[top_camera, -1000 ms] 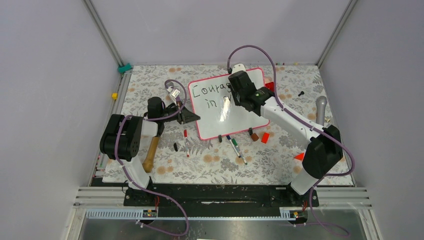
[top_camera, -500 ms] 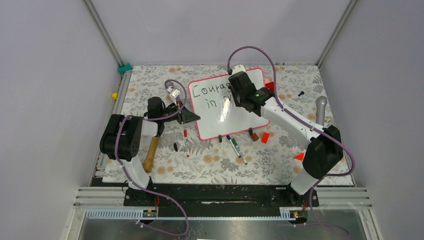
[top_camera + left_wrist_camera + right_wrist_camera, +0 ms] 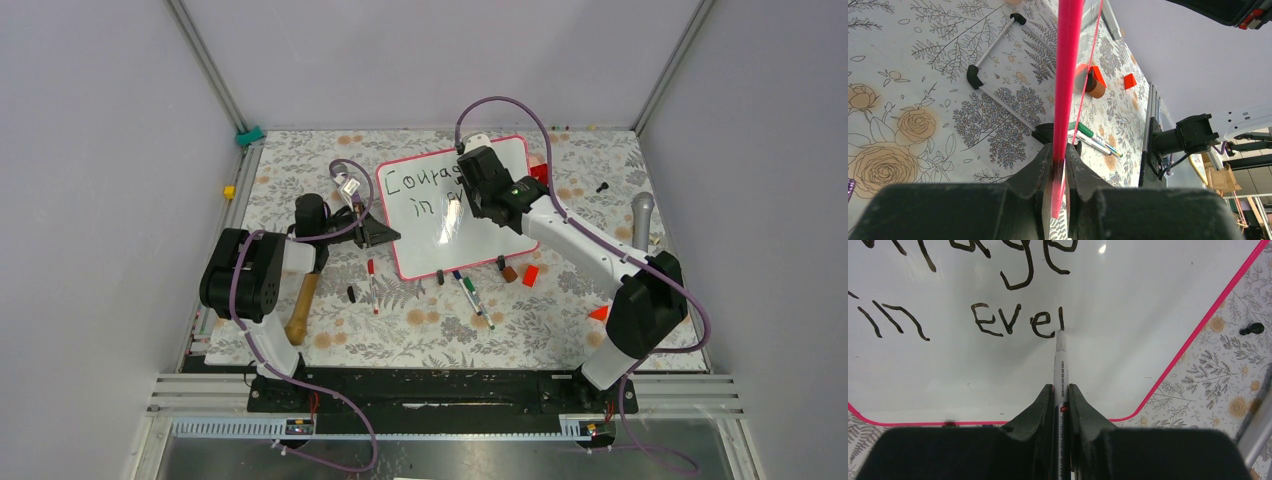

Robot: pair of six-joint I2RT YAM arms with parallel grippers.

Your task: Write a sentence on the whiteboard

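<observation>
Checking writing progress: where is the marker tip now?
Right wrist view: the marker tip meets the whiteboard just right of the lettering "Eve", centre frame.

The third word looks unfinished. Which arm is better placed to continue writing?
Right: the right claw grips the marker, tip at the lettering. The left claw clamps the frame of the whiteboard.

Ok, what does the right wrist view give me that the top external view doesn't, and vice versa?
Only the right wrist view: the marker clamped in the right end effector, its tip on the whiteboard just past "Eve". Only the top external view: the left end effector at the board's left edge, loose markers in front of it, and the opening letters "Coura". Both: the sentence, with its "in", on the whiteboard.
</observation>
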